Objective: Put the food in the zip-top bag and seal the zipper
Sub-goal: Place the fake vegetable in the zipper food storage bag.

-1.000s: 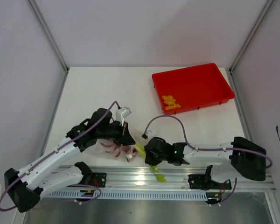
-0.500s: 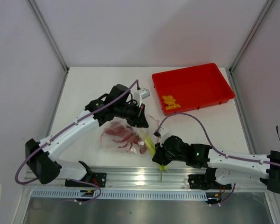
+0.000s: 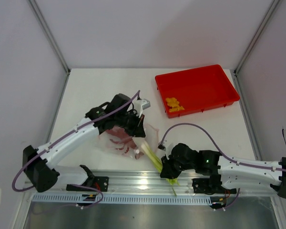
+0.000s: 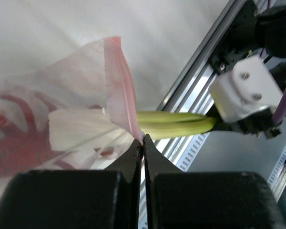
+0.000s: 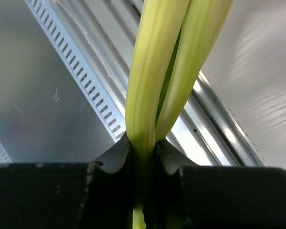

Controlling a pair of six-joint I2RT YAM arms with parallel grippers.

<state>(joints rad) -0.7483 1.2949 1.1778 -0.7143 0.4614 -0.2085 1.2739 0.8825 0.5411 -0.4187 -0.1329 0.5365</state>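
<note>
The left claw [image 4: 143,143] was pinched shut on the zipper [image 4: 121,81] of the zip-top bag [image 4: 71,81], near the front edge of the bench [image 3: 95,86]. The right claw [image 5: 144,148] was clamped on the green stalk [image 5: 150,71], whose white end was tucked inside the bag's mouth. Yellow-orange pieces [image 3: 174,104] lay in the red tray [image 3: 214,81].

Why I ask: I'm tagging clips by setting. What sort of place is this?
Probably a lab robot cell: white table enclosed by plain panels, two arms on an aluminium rail, red tray.
</note>
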